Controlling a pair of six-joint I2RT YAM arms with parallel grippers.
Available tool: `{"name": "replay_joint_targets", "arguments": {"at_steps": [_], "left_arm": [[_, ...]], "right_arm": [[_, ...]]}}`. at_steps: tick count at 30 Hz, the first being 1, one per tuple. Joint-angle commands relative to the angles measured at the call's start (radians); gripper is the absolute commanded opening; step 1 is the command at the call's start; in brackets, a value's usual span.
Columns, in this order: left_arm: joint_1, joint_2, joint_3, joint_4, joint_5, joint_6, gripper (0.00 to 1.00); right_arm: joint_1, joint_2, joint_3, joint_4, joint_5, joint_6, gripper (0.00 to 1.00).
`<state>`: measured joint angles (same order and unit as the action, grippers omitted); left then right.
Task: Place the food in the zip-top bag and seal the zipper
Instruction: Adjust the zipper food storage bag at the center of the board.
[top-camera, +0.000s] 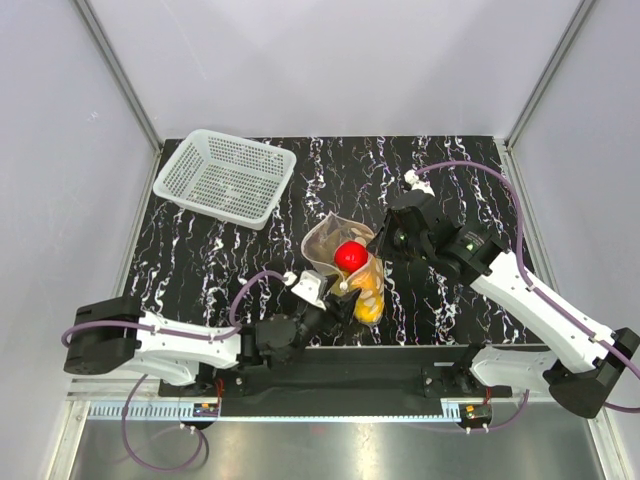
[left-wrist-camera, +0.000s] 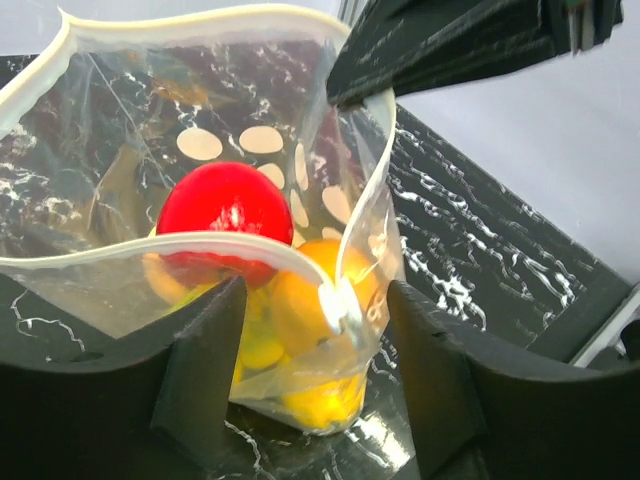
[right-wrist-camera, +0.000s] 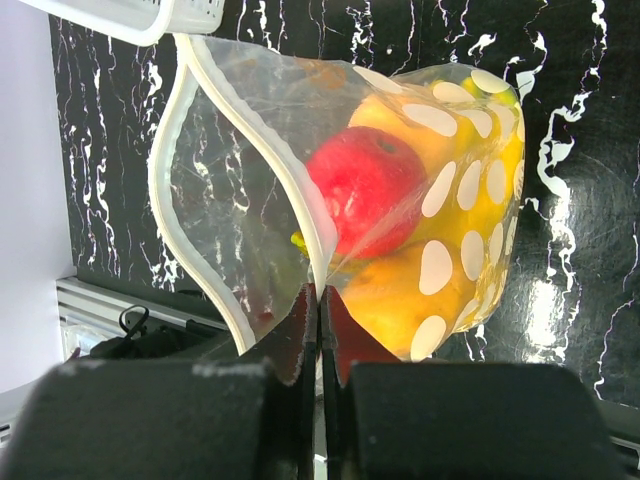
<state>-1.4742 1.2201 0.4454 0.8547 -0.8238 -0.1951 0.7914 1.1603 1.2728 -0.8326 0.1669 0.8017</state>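
Observation:
The clear zip-top bag (top-camera: 330, 245) with white dots stands mid-table, its mouth open. Inside are the red fruit (top-camera: 350, 255), an orange fruit (left-wrist-camera: 300, 300) and yellow bananas (left-wrist-camera: 320, 400) low down. The yellow-pink fruit cannot be made out. The white zipper strip (left-wrist-camera: 180, 245) curves round the open mouth. My right gripper (right-wrist-camera: 322, 295) is shut on the zipper strip (right-wrist-camera: 300, 210) at the bag's right side (top-camera: 380, 243). My left gripper (left-wrist-camera: 320, 370) is open, its fingers (left-wrist-camera: 200, 360) on either side of the near corner of the bag's mouth, not pinching it (top-camera: 328, 300). The red fruit (right-wrist-camera: 365, 185) shows through the plastic.
A white perforated basket (top-camera: 225, 178) stands at the back left of the black marbled table (top-camera: 200, 260); its rim also shows in the right wrist view (right-wrist-camera: 150, 15). The right arm's dark body (left-wrist-camera: 450, 40) hangs above the bag. Grey walls enclose the table.

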Motion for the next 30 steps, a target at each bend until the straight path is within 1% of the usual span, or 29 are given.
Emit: {"name": "replay_joint_targets", "arguments": {"at_steps": [1, 2, 3, 6, 7, 8, 10, 11, 13, 14, 16, 17, 18, 19, 20, 21, 22, 23, 24, 26, 27, 28, 30], "left_arm": [[0.002, 0.021, 0.056, 0.064, -0.061, -0.026, 0.57], [0.005, 0.035, 0.062, 0.063, -0.064, -0.027, 0.51], [0.005, 0.041, 0.067, 0.061, -0.064, -0.032, 0.36], [0.006, 0.059, 0.062, 0.079, -0.066, -0.018, 0.13], [0.009, 0.058, 0.055, 0.093, -0.060, -0.003, 0.00], [0.014, 0.044, 0.035, 0.110, -0.054, 0.012, 0.00], [0.028, 0.016, 0.010, 0.151, 0.004, 0.058, 0.00], [0.061, -0.025, -0.010, 0.152, 0.097, 0.065, 0.00], [0.104, -0.104, -0.017, 0.117, 0.202, 0.069, 0.00], [0.159, -0.134, -0.020, 0.074, 0.330, 0.074, 0.00], [0.213, -0.189, -0.014, 0.017, 0.443, 0.094, 0.00], [0.266, -0.241, -0.014, -0.011, 0.501, 0.108, 0.00], [0.290, -0.267, -0.002, -0.066, 0.625, 0.130, 0.00], [0.316, -0.292, 0.003, -0.103, 0.682, 0.141, 0.00], [0.362, -0.335, 0.006, -0.165, 0.746, 0.154, 0.00], [0.382, -0.358, 0.015, -0.201, 0.897, 0.184, 0.00], [0.394, -0.394, 0.021, -0.233, 0.940, 0.187, 0.00], [0.414, -0.407, 0.027, -0.299, 1.007, 0.212, 0.00], [0.423, -0.419, 0.032, -0.337, 1.044, 0.239, 0.00], [0.445, -0.445, 0.030, -0.400, 1.089, 0.246, 0.00], [0.454, -0.452, 0.024, -0.410, 1.112, 0.249, 0.00], [0.462, -0.462, 0.013, -0.411, 1.140, 0.249, 0.00], [0.477, -0.473, -0.019, -0.407, 1.222, 0.253, 0.00]], "right_arm": [[0.008, -0.028, 0.002, 0.050, 0.014, 0.014, 0.00], [0.008, -0.031, 0.000, 0.050, 0.016, 0.016, 0.00], [0.009, -0.031, -0.001, 0.050, 0.020, 0.016, 0.00], [0.008, -0.040, 0.003, 0.038, 0.043, 0.014, 0.00], [0.008, -0.045, 0.007, 0.032, 0.052, 0.014, 0.00], [0.008, -0.054, 0.007, 0.017, 0.063, 0.013, 0.00], [0.008, -0.068, 0.007, 0.003, 0.095, 0.013, 0.00], [0.009, -0.079, 0.004, -0.005, 0.106, 0.014, 0.00], [0.008, -0.091, -0.001, -0.014, 0.109, 0.016, 0.00], [0.009, -0.097, -0.001, -0.017, 0.102, 0.017, 0.00], [0.009, -0.103, -0.003, -0.019, 0.088, 0.016, 0.00], [0.009, -0.109, -0.004, -0.016, 0.082, 0.005, 0.00], [0.009, -0.111, -0.006, -0.013, 0.053, -0.007, 0.03], [0.008, -0.111, -0.004, -0.011, 0.039, -0.019, 0.09], [0.009, -0.109, -0.003, -0.014, 0.010, -0.048, 0.19], [0.008, -0.111, -0.003, -0.013, -0.003, -0.073, 0.40], [0.009, -0.117, -0.001, -0.020, -0.006, -0.097, 0.51], [0.008, -0.125, 0.003, -0.028, 0.011, -0.145, 0.57], [0.008, -0.131, 0.010, -0.034, 0.014, -0.171, 0.66], [0.009, -0.146, 0.037, -0.042, 0.010, -0.268, 0.69], [0.009, -0.145, 0.054, -0.059, 0.006, -0.292, 0.69], [0.008, -0.142, 0.068, -0.062, -0.003, -0.356, 0.72], [0.009, -0.131, 0.115, -0.071, -0.053, -0.415, 0.74]]}}
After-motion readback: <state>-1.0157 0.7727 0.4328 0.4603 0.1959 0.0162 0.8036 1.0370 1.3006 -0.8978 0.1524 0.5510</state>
